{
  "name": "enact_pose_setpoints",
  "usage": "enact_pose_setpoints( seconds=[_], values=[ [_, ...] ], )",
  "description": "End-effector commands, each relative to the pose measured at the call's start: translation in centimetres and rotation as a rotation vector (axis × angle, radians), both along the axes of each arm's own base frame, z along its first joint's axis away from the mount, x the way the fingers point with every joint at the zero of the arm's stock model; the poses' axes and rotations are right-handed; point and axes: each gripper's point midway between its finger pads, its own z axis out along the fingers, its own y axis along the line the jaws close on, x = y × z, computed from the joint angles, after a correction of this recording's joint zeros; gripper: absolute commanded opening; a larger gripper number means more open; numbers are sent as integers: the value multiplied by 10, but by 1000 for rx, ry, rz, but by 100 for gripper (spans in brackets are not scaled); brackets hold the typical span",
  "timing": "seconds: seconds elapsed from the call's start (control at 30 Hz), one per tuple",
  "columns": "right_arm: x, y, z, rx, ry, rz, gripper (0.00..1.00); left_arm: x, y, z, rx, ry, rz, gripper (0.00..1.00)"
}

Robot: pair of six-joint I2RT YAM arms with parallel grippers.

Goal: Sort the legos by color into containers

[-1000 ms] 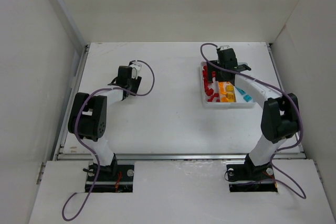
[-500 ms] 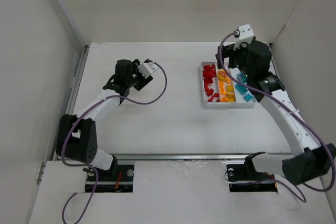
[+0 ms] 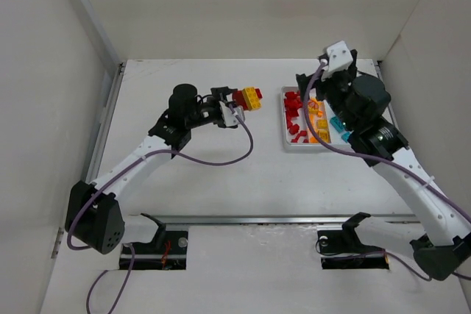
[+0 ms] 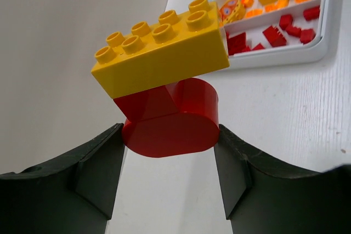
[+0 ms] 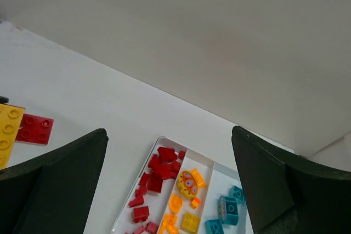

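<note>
While the left hand (image 4: 169, 135) stays out of contact with the surface (image 3: 221, 174), it is clamped on a rounded red piece (image 4: 170, 119) capped by a yellow brick (image 4: 162, 47). Beyond, the tray (image 4: 285, 56) holds legos (image 5: 156, 168) separated into red, orange and cyan. The right hand (image 5: 169, 132) hangs above it, fingers apart, empty.

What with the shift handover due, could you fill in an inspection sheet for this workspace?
Surface: white table, no spills seen.
Job's things: tray holds bricks, with red, orange and cyan each in its own compartment. A yellow brick joined to a red piece is held off the table, left of the tray.
Clutter: nothing seen.
Grippers: left gripper, jaws shut on the red piece. Right gripper, jaws open and empty, above the tray.
Cables: purple cables along both arms, the left one looping over the table.
Surroundings: white walls on three sides.
</note>
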Motion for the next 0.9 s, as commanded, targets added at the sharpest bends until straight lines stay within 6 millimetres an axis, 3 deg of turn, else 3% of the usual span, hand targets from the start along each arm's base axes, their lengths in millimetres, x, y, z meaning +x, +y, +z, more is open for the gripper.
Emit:
enact_pose_setpoints(
  seconds=[0.0, 0.1, 0.2, 0.27, 0.43, 0.57, 0.8, 0.87],
  values=[
    [-3, -14, 23, -124, -27, -134, 100, -20, -14, 66, -77, -155, -106, 0],
    [-3, -5, 35, 65, 9, -120, 100, -31, -22, 69, -82, -156, -143, 0],
    [-12, 33, 33, 108, 40, 138, 100, -38, -26, 68, -89, -146, -152, 0],
    [-20, 67, 12, 105, 125, 315, 100, -38, -25, 66, -107, -106, -137, 0],
    [-41, 118, -17, 211, 353, 579, 97, -33, -22, 64, -130, -56, -87, 0],
    [-41, 127, -20, 332, 398, 595, 90, -31, -20, 61, -138, -23, -65, 0],
    [-38, 141, -37, 355, 456, 608, 84, -28, -16, 47, -121, -1, -30, 0],
    [-38, 144, -34, 376, 464, 618, 84, -26, -15, 45, -120, -2, -21, 0]
  ],
)
